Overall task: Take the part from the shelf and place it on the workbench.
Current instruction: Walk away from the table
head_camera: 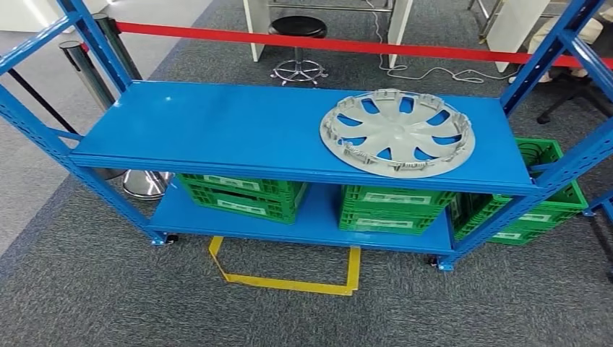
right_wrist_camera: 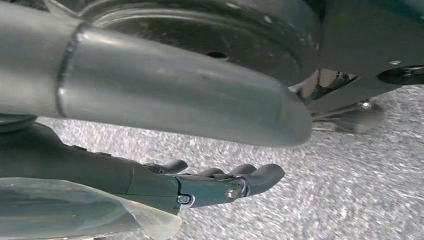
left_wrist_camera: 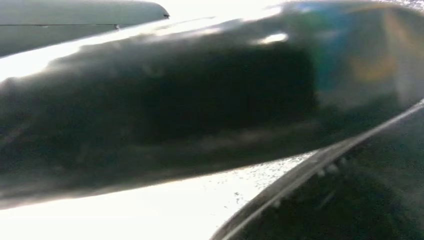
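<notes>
Silver plastic wheel cover [head_camera: 397,132], one item: lies flat on the blue shelf's [head_camera: 217,130] top deck, toward its right end, well ahead of my hanging right robot hand [right_wrist_camera: 220,182]. That robot hand holds nothing, fingers loosely extended over grey carpet [right_wrist_camera: 360,190]. My left robot hand: state cannot be told. Handling, by judgement: light, stiff, thin-spoked, clips brittle; take hold at the rim, or through a spoke opening.
</notes>
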